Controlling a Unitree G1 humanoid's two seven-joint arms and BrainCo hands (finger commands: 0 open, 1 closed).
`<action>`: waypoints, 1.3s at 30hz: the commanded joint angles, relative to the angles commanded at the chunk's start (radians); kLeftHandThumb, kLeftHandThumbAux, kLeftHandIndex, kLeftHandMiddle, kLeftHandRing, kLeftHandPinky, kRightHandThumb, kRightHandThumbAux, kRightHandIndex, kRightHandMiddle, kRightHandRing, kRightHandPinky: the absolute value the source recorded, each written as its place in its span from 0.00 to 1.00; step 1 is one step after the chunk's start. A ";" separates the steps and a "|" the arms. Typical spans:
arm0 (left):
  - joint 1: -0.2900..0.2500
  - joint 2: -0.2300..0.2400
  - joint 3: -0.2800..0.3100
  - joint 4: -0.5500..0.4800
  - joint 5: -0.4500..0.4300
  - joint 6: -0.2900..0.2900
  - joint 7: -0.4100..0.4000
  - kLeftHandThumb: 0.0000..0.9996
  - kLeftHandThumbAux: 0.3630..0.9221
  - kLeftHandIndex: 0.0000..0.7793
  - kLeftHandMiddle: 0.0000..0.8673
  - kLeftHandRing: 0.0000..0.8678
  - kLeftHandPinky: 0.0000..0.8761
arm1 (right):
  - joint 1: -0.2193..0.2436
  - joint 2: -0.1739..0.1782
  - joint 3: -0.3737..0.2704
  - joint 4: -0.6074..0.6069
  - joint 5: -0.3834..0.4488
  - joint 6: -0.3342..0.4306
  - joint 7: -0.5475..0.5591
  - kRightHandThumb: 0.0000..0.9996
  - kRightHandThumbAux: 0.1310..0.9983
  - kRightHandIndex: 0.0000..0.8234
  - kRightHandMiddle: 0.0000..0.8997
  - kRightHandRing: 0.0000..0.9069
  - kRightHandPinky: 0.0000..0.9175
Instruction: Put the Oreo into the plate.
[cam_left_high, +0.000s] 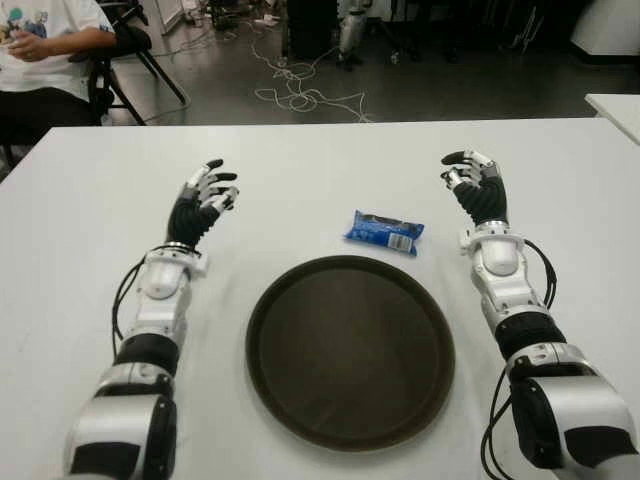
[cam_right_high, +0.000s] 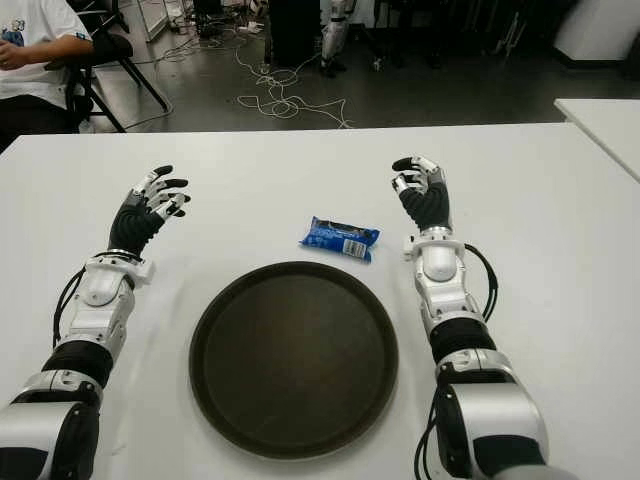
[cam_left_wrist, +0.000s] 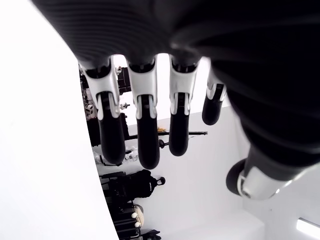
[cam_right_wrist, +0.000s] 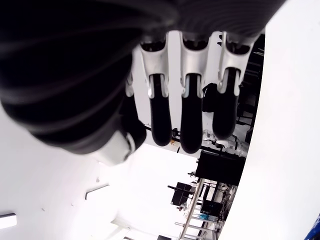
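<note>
A blue Oreo packet (cam_left_high: 384, 231) lies flat on the white table (cam_left_high: 320, 170), just beyond the far rim of a round dark brown plate (cam_left_high: 350, 350). The plate holds nothing. My right hand (cam_left_high: 473, 184) is to the right of the packet, a little apart from it, fingers relaxed and holding nothing. My left hand (cam_left_high: 207, 195) shows well to the left of the packet, fingers spread and holding nothing. In the right wrist view, the fingers (cam_right_wrist: 191, 125) hang loose with nothing between them. The left wrist view's fingers (cam_left_wrist: 145, 130) show the same.
A person (cam_left_high: 45, 50) sits on a chair beyond the table's far left corner. Cables (cam_left_high: 300, 90) lie on the dark floor behind the table. A second white table (cam_left_high: 615, 110) edge shows at the far right.
</note>
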 joint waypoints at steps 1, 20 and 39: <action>0.000 0.000 0.000 0.000 -0.001 -0.001 -0.001 0.25 0.45 0.20 0.32 0.36 0.44 | 0.000 0.000 0.000 0.001 0.001 -0.001 0.001 0.67 0.70 0.49 0.42 0.44 0.47; 0.018 -0.003 0.001 -0.037 -0.005 0.012 0.002 0.26 0.43 0.19 0.32 0.37 0.45 | 0.017 -0.006 0.009 -0.036 -0.009 0.014 -0.006 0.67 0.70 0.49 0.42 0.43 0.46; 0.051 -0.014 -0.005 -0.116 0.002 0.048 0.021 0.25 0.44 0.20 0.32 0.38 0.45 | 0.052 -0.008 0.007 -0.114 0.003 0.047 0.029 0.67 0.70 0.50 0.43 0.44 0.46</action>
